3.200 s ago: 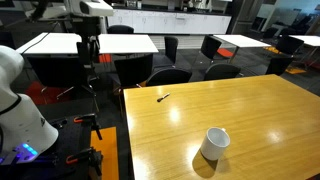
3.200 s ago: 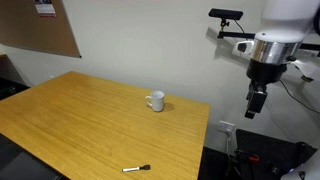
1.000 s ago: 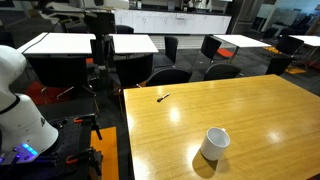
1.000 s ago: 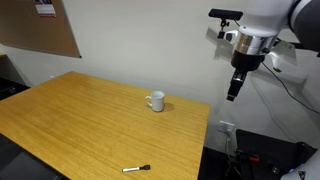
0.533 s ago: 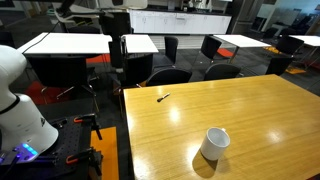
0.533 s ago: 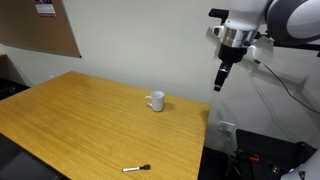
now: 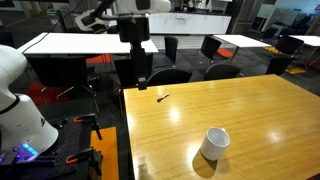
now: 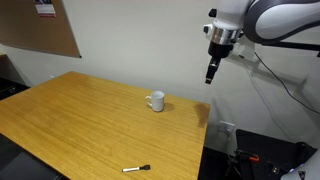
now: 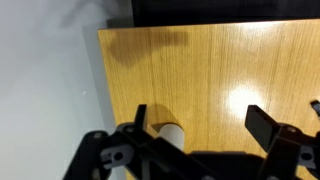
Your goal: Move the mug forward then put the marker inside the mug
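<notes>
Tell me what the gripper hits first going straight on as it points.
Most likely the bare wooden table: the wrist view shows wood between the fingers of the open gripper. The mug sits close beside one finger, so a clip is possible; depth is unclear.

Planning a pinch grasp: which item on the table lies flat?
The marker, a thin dark stick flat on the table; the white mug stands upright.
</notes>
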Available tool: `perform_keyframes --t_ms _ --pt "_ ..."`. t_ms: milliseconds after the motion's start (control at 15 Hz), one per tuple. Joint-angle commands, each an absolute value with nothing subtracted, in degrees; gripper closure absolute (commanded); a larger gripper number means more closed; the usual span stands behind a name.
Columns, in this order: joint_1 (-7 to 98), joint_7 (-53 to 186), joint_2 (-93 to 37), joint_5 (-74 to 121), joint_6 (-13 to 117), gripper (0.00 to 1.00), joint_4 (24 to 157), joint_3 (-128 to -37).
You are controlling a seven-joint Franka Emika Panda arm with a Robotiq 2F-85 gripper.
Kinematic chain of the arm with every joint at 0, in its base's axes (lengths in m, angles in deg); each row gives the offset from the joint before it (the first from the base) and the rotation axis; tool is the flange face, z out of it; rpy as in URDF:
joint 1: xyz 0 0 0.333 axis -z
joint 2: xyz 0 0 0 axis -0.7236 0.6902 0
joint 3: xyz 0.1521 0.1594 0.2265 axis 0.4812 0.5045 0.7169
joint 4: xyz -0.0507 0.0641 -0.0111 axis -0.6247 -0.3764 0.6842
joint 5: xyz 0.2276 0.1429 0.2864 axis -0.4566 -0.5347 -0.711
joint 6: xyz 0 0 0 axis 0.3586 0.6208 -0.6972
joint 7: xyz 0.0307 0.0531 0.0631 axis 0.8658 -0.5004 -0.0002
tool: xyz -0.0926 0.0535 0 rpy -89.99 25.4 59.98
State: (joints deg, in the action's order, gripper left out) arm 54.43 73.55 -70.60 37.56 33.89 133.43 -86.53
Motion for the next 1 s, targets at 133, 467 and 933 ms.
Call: perform_keyframes --t_ms 133,467,933 --pt "55.04 76.88 -61.80 38.18 37.28 0.00 128.87 -87.96" --pt "55.70 75.85 -57.52 39.86 42.33 0.00 128.13 -87.63" --pt "55.39 75.53 -56.95 39.23 42.32 0.00 128.87 -87.54"
